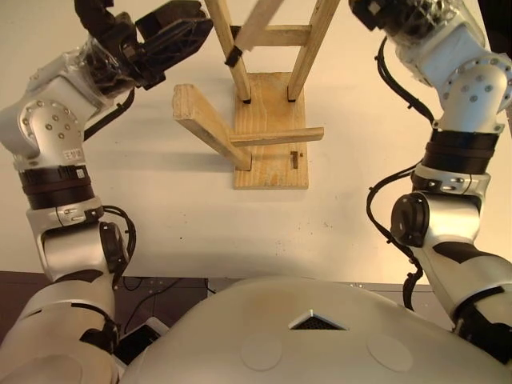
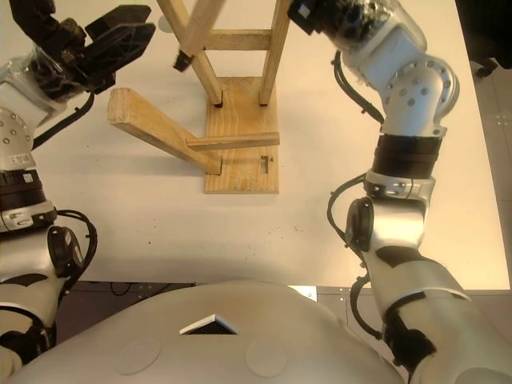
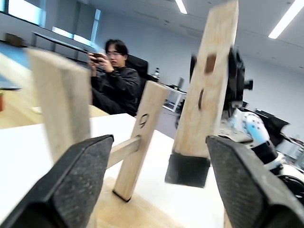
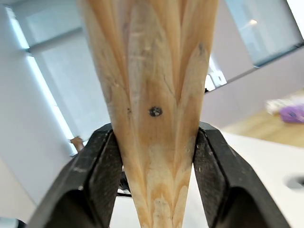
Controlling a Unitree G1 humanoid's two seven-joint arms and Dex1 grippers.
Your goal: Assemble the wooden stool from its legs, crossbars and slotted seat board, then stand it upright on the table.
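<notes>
My right pincer holds a leg by its flat faces; the wood seems stiff, light, rather smooth. My left pincer is wide open, with the seat board on the tabletop near it.

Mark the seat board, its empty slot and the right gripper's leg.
seat board [image 1: 269,173]: left eye view, bare near end.
empty slot [image 1: 295,158]: left eye view, its opening.
leg [image 4: 151,109]: right wrist view, gripped wood face.
</notes>
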